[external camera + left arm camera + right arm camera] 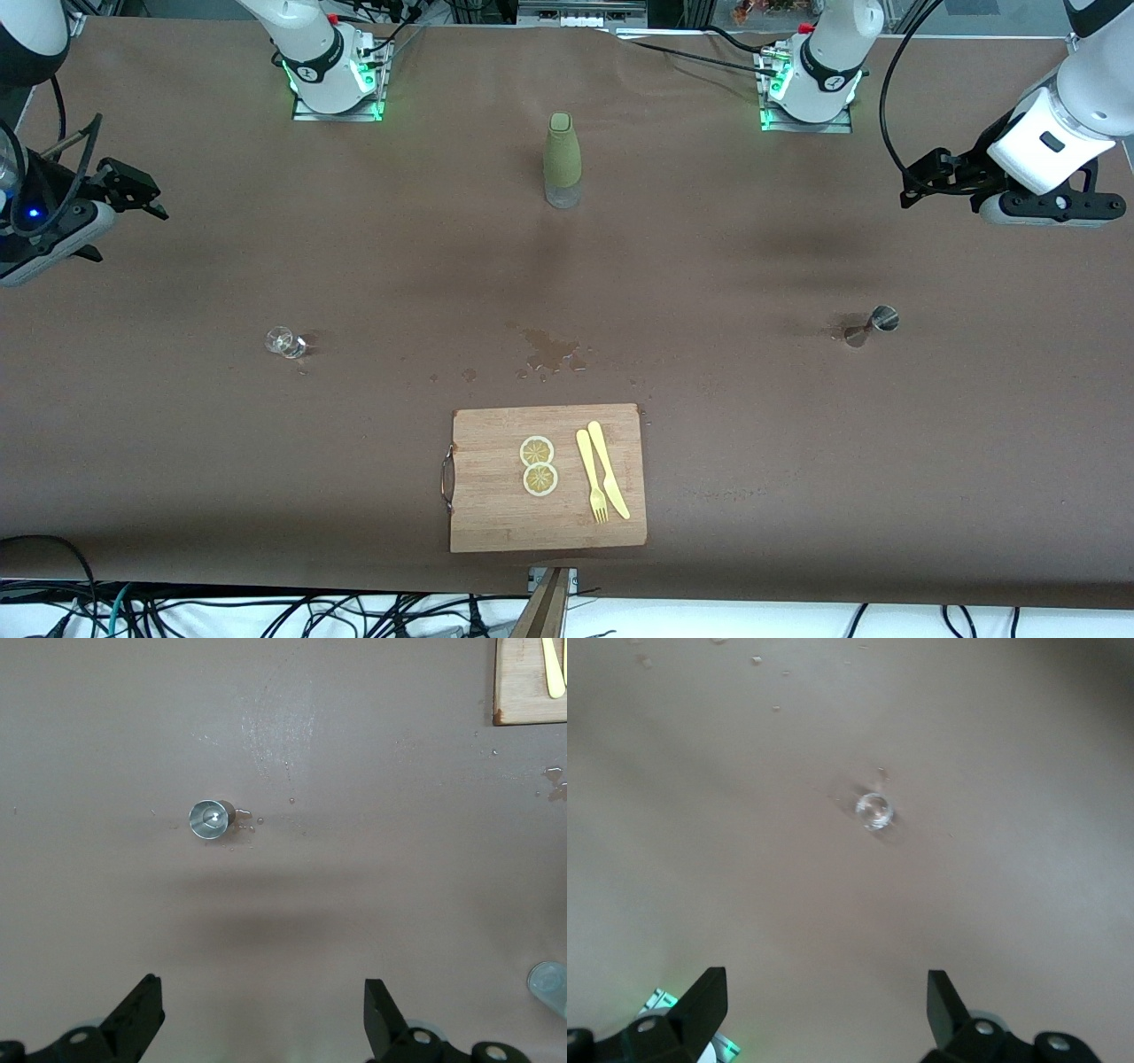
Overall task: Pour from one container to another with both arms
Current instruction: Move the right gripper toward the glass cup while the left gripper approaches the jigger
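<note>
Left gripper (pixel 921 182) hangs high over the left arm's end of the table (pixel 797 443), fingers (pixel 142 1014) spread wide apart, nothing between them. Below it, nearer the front camera, stands the small metal jigger (pixel 873 323), upright, with a few wet specks beside it. Right gripper (pixel 133 190) mirrors that over the right arm's end, jaws just as wide and bare, and the little clear glass (pixel 285 342) sits on the table below it, nearer the front camera. Between the two grippers, up near the arm bases, stands a green-sleeved bottle (pixel 563 159). Nearer the camera than the bottle lies a spill patch (pixel 551 350), then a wooden cutting board (pixel 496 514) carrying two lemon slices (pixel 538 465), a yellow knife (pixel 608 468) and fork (pixel 592 474).
</note>
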`<state>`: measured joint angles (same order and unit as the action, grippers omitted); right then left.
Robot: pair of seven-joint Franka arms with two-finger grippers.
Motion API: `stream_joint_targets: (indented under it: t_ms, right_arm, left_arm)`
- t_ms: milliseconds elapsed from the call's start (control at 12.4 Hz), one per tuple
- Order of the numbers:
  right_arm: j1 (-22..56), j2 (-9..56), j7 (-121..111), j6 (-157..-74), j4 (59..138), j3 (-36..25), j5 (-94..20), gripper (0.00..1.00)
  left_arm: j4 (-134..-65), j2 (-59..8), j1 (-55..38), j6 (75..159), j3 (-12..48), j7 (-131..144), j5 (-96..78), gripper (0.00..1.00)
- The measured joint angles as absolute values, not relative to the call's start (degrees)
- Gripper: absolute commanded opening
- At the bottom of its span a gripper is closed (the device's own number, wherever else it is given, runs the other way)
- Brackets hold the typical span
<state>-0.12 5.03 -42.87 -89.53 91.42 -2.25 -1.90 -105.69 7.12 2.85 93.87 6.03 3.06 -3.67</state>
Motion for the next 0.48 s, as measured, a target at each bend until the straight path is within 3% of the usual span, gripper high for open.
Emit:
stream_joint_targets:
  t_ms: [484]
  right_arm:
    - [-6.9,9.5,-61.0,-88.2,91.5,-3.5,-16.1,1.00]
  left_arm:
    - [-105.7,6.3,5.6,96.2,5.3,-5.3,-3.1,1.00]
